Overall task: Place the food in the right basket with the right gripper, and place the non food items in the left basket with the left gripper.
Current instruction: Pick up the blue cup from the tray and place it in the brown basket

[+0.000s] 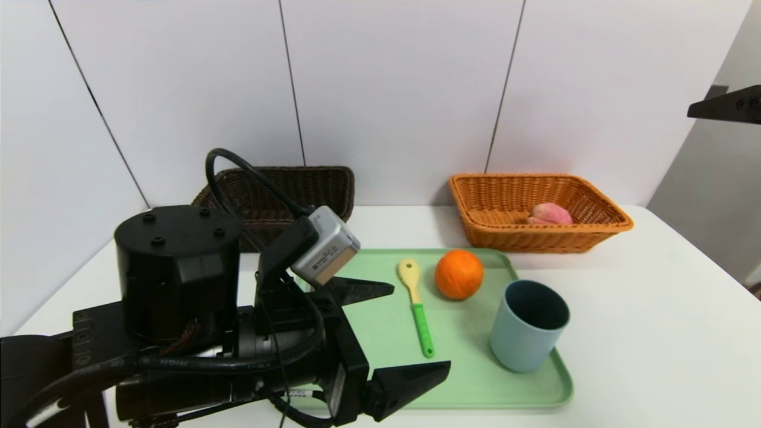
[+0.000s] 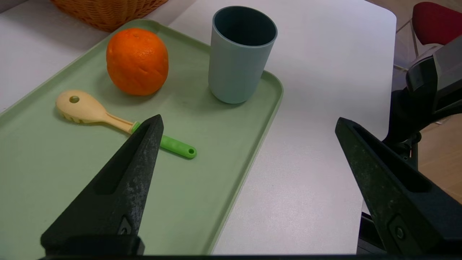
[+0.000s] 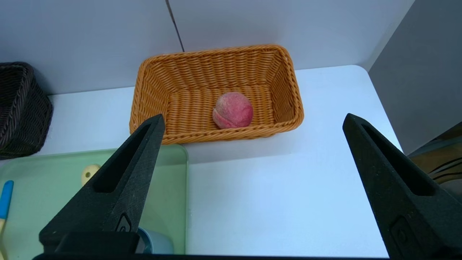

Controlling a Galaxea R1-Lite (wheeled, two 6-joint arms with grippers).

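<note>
Relative to the green tray [image 1: 380,380]: beneath it lies the white tabletop [image 1: 642,333], reaching past it on every side that shows. Beyond the tray's far edge rises a white wall [image 1: 398,83] with thin dark seams. Off past the tray's right side stand a grey panel [image 3: 415,72] and, lower, some dark cables [image 3: 447,169]; a red seat [image 2: 435,21] sits well apart from the tray, above a floor [image 2: 444,155].

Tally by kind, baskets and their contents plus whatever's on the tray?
Fruits: 2 (orange on the tray, peach in the tan basket)
Spoons: 2 (green-handled, blue-handled, both on the tray)
Cups: 1 (grey-blue, on the tray)
Baskets: 2 (tan, dark brown)
Total: 7
</note>
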